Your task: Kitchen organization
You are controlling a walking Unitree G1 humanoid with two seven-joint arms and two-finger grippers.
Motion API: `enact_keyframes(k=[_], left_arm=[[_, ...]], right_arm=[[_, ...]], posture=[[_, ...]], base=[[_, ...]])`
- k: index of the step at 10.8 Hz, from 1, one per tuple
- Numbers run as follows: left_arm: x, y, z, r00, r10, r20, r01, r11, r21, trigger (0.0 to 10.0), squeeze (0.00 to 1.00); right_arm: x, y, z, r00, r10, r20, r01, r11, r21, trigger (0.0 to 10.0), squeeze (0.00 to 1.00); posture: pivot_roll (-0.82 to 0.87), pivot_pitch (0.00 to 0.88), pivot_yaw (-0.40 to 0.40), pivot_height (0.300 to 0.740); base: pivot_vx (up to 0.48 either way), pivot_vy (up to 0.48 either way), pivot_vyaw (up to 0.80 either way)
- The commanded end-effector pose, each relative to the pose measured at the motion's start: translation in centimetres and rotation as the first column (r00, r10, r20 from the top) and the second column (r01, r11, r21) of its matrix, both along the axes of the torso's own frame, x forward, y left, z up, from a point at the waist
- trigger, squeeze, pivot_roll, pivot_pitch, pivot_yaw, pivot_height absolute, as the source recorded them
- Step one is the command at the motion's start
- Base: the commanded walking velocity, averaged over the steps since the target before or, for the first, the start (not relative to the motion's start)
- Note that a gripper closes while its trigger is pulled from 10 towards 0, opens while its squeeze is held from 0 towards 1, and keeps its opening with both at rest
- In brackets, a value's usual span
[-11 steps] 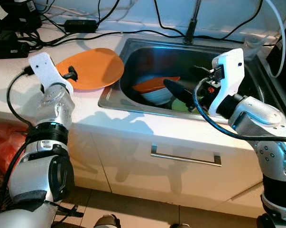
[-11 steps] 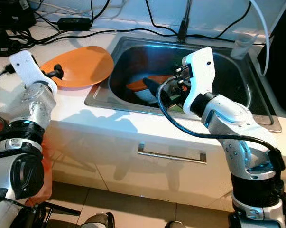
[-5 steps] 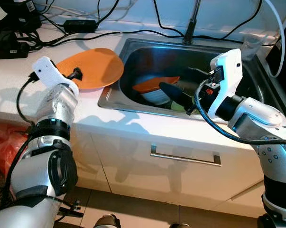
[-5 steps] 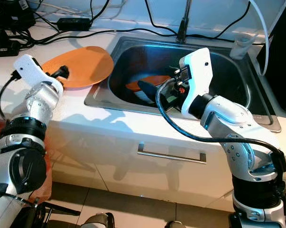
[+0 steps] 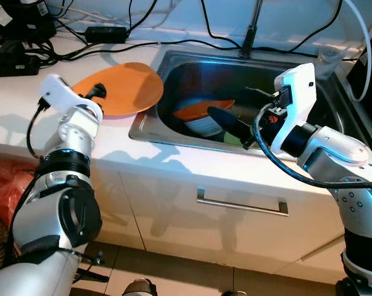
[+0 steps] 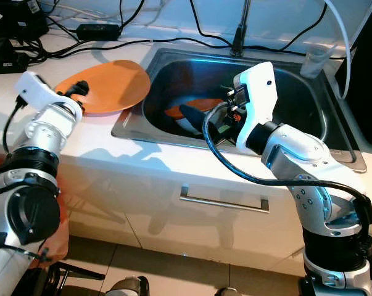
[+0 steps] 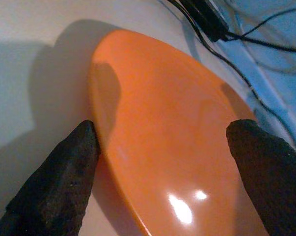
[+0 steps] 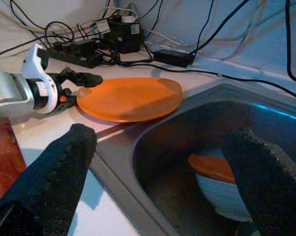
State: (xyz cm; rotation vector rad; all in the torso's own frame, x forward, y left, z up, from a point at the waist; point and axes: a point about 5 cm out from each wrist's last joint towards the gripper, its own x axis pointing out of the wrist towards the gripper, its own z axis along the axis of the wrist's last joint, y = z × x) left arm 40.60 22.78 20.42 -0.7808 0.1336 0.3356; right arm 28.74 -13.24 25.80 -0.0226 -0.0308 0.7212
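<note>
White table [image 5: 25,123] is seen with a steel sink [image 5: 150,132] set into it on the right. An orange plate [image 5: 127,86] lies on the table at the sink's left rim, partly overhanging it. The left hand [image 5: 97,92] is spread open at the plate's near-left edge, nothing gripped. The right hand [image 8: 157,172] is held open over the sink, above a bowl [image 5: 204,123]. For a sound grip, one finger [image 7: 64,177] should probably be slid under the rim before closing.
</note>
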Motion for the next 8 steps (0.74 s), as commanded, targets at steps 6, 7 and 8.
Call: enact_keyframes(k=[6,7,8], left_arm=[[0.0,-0.1,-0.9,0.994,0.004,-0.105,-0.016,0.994,-0.112,10.0,0.0],[-0.1,0.0,-1.0,0.992,0.007,-0.126,-0.022,0.993,-0.118,10.0,0.0],[0.0,0.2,-0.8,0.992,0.009,-0.129,-0.025,0.992,-0.123,10.0,0.0]], right_arm=[[-0.4,-0.4,0.0,1.0,-0.019,0.008,0.019,1.0,-0.013,10.0,0.0],[-0.5,-0.4,0.0,1.0,-0.02,0.007,0.02,1.0,-0.011,10.0,0.0],[-0.5,-0.4,-0.1,1.0,-0.022,0.004,0.022,1.0,-0.01,10.0,0.0]], posture=[[-0.06,0.064,0.026,0.74],[-0.06,0.067,0.03,0.74],[-0.05,0.071,0.033,0.74]], base=[[0.0,0.0,0.0],[0.0,0.0,0.0],[0.0,0.0,0.0]])
